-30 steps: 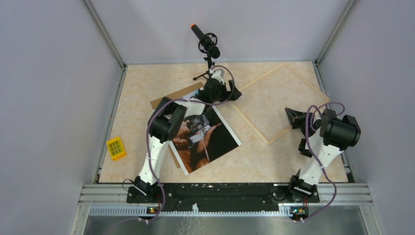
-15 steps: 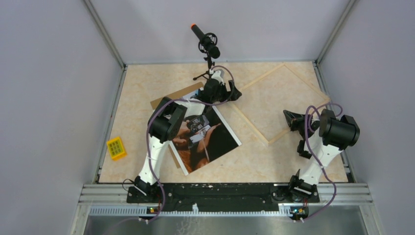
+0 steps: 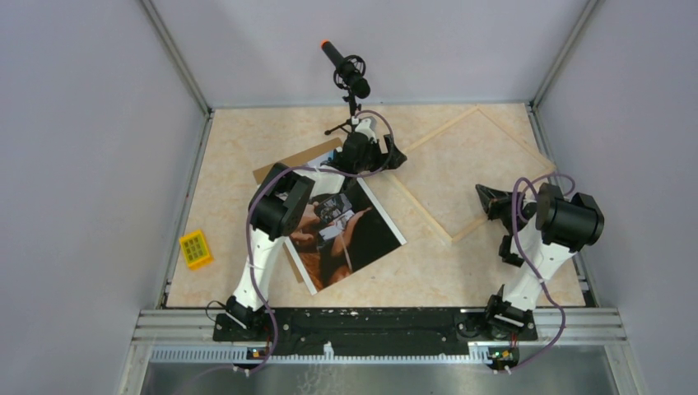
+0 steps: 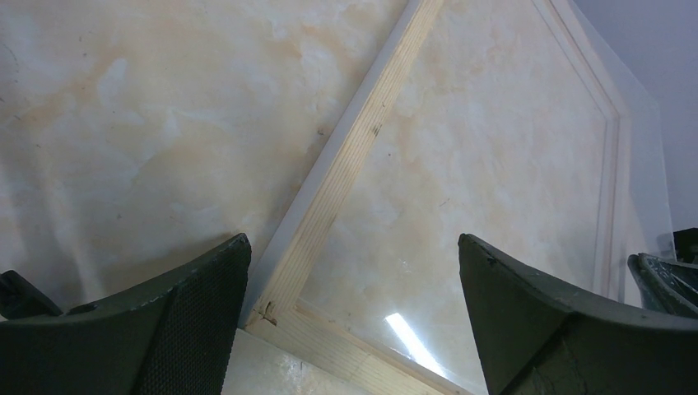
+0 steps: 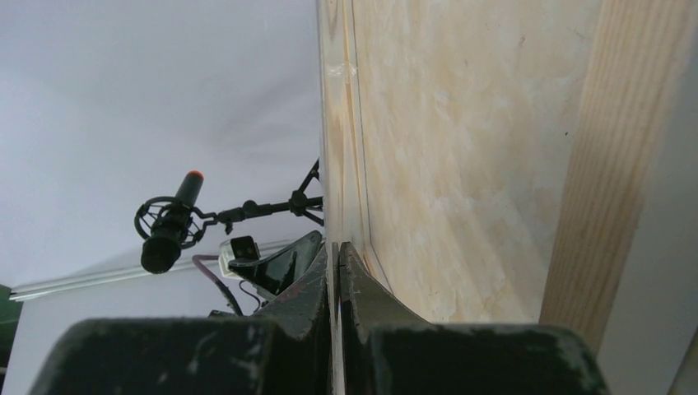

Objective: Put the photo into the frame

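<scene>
Two claws were at frame (image 3: 422, 209), upper right: left claw (image 3: 392, 156) gaped wide over its left corner, empty; right claw (image 3: 487, 199) pinched closed at lower-right rail. Photo (image 3: 354, 234) lay centre-left, face up on board (image 3: 265, 174). Risk: flat glossy photo could slide, crease under pinch.

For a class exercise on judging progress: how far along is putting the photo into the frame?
Done: nothing visibly. The photo lies face up beside the frame, apart from it.
In hand: the open left gripper is over the frame's corner, and the right gripper is shut at its edge.
Left: moving the photo into the frame.
</scene>
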You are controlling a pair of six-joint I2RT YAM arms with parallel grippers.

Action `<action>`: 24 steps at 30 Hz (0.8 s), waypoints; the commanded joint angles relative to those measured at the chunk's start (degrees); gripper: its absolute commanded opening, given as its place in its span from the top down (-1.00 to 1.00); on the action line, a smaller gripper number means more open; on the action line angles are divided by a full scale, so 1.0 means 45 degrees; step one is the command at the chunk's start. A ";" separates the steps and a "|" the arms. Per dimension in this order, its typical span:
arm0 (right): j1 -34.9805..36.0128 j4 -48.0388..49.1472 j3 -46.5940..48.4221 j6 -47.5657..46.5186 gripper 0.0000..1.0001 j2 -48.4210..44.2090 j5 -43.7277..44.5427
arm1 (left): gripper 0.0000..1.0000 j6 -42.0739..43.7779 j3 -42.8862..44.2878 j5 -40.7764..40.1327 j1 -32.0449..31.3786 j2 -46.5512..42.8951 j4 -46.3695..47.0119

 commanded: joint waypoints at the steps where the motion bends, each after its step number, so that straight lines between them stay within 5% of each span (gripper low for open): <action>1: 0.0289 0.1122 -0.0062 0.0071 1.00 -0.0345 0.0123 | -0.95 -0.0241 -0.0121 0.0428 -0.0051 -0.0040 0.0522; 24: 0.0185 0.1582 0.0057 0.0653 1.00 -0.0368 -0.0121 | -0.95 -0.0226 -0.0225 0.0499 -0.0059 -0.0072 0.0556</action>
